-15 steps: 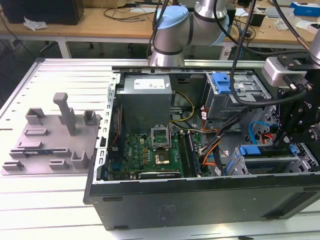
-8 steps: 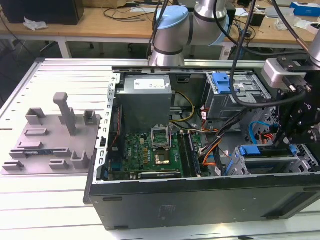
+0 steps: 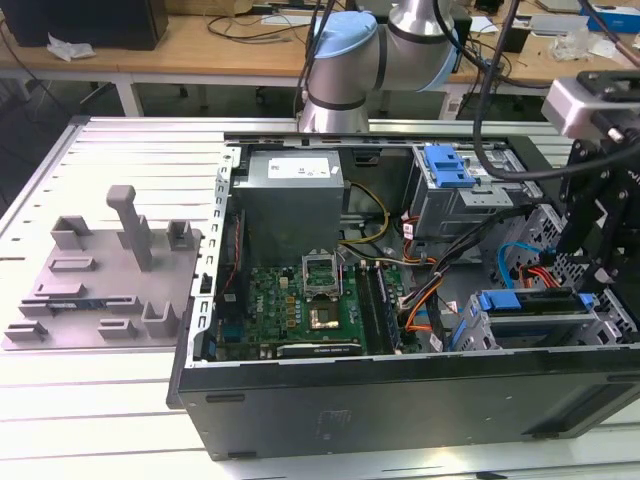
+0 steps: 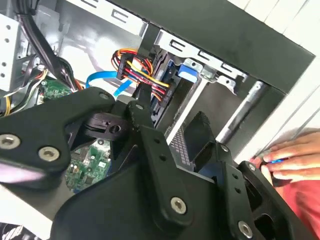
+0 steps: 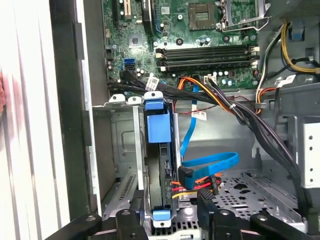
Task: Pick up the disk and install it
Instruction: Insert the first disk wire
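Note:
The disk (image 5: 159,172) stands on edge in the drive cage (image 5: 116,150) at the case's front corner, its light-blue bracket (image 5: 158,127) facing up. In the exterior view the disk (image 3: 528,303) lies in the cage at the exterior view's right. My gripper (image 5: 172,220) hovers over the disk's near end. Its black fingers (image 5: 132,220) stand apart on either side, wider than the disk, holding nothing. In the exterior view the gripper (image 3: 592,250) hangs just above the cage's right end. The second wrist view shows the black finger links (image 4: 150,135) over the cage's blue tab (image 4: 190,70).
The open computer case (image 3: 400,400) holds the motherboard (image 3: 300,305), power supply (image 3: 292,190) and an upper bay with a blue latch (image 3: 447,165). Coloured power wires (image 5: 200,185) and a blue data cable (image 5: 210,162) lie beside the disk. A grey fixture (image 3: 100,270) sits outside. A person's hand (image 4: 287,160) rests outside the case.

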Controlling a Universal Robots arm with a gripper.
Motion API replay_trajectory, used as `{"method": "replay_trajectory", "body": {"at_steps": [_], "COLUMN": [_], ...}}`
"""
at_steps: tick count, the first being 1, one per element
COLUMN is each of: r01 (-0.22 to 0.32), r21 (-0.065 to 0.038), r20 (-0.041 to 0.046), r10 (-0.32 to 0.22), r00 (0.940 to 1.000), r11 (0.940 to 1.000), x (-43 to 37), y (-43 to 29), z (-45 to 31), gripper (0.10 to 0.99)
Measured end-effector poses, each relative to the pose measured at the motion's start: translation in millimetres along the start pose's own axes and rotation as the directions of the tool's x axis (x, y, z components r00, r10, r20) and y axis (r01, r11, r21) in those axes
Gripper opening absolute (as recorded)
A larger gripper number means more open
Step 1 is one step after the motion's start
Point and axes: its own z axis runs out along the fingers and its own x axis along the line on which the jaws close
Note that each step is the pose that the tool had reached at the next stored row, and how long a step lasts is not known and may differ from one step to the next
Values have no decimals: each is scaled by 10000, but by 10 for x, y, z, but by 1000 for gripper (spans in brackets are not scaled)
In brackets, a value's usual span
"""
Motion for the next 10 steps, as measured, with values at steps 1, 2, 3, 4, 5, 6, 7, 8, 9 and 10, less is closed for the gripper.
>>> {"method": "replay_trajectory", "body": {"at_steps": [1,2,3,4,5,6,7,8,9,10], "r01": [0,1,0,0,1,0,1,0,0,0], "r21": [0,1,0,0,0,0,1,1,0,1], "r20": [3,-2,-2,-2,-4,-4,-6,-5,-6,-7], "r10": [0,-1,0,0,-1,0,-1,0,0,0], "r00": [10000,10000,10000,10000,10000,10000,10000,10000,10000,10000], "r11": [10000,10000,10000,10000,10000,10000,10000,10000,10000,10000], "x": [-1,-1,-1,-2,-2,-2,-2,-2,-2,-3], "y": [0,0,0,0,0,0,0,0,0,0], "z": [0,-2,-2,-1,-2,-2,-2,-1,-2,-2], "gripper": [541,541,541,541,541,541,541,541,541,541]}}
